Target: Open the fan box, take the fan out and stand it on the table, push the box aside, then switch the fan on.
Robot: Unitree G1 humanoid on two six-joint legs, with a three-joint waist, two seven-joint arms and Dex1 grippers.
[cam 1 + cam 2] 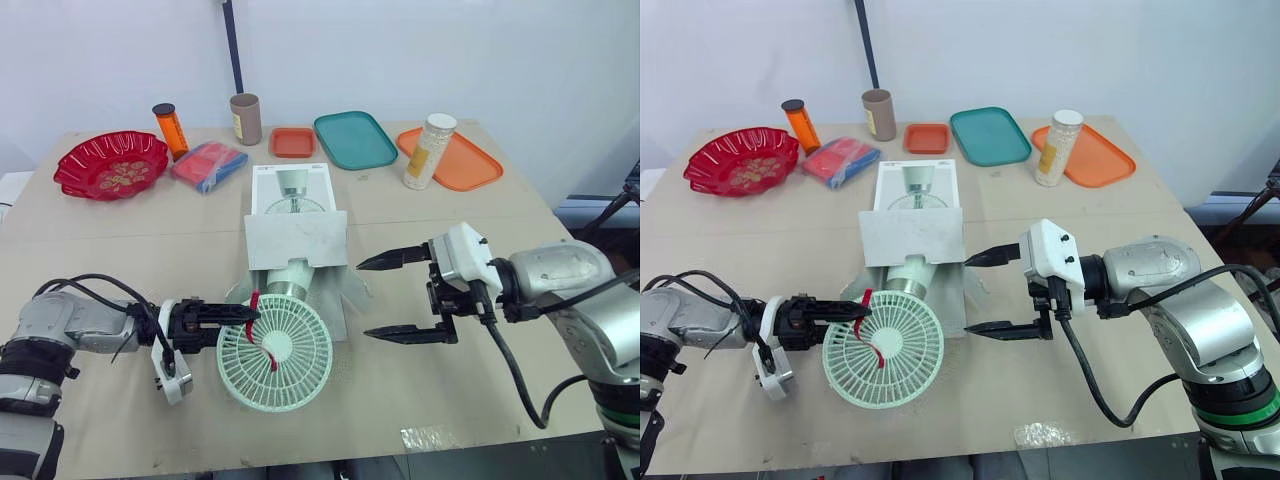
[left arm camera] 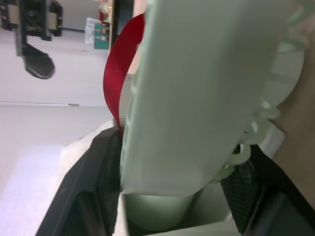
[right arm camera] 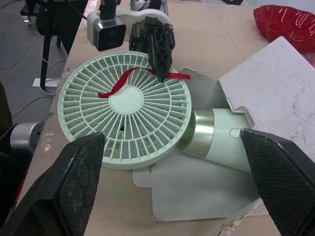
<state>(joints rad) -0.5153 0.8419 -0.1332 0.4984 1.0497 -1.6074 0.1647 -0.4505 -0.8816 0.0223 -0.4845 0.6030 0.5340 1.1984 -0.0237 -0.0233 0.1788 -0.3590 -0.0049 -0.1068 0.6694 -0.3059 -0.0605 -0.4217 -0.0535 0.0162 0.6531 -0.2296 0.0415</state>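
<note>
Lying at the centre of the table [image 1: 480, 385]: one box [image 1: 296, 238], flap open, mouth toward the near edge. Next, one fan [image 1: 275, 352], half out of the box on its side, long axis far to near, round head nearest. Then the left gripper [image 1: 243, 313], the nearer arm, reaching from the left, fingers pinching the head's rim. Last, the right gripper [image 1: 362, 300], near the fan's right but apart from it, fingers spread wide, holding nothing.

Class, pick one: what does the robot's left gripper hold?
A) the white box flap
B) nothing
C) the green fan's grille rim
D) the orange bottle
C: the left gripper is shut on the fan; its grille rim sits between the fingers in the left wrist view.
</note>
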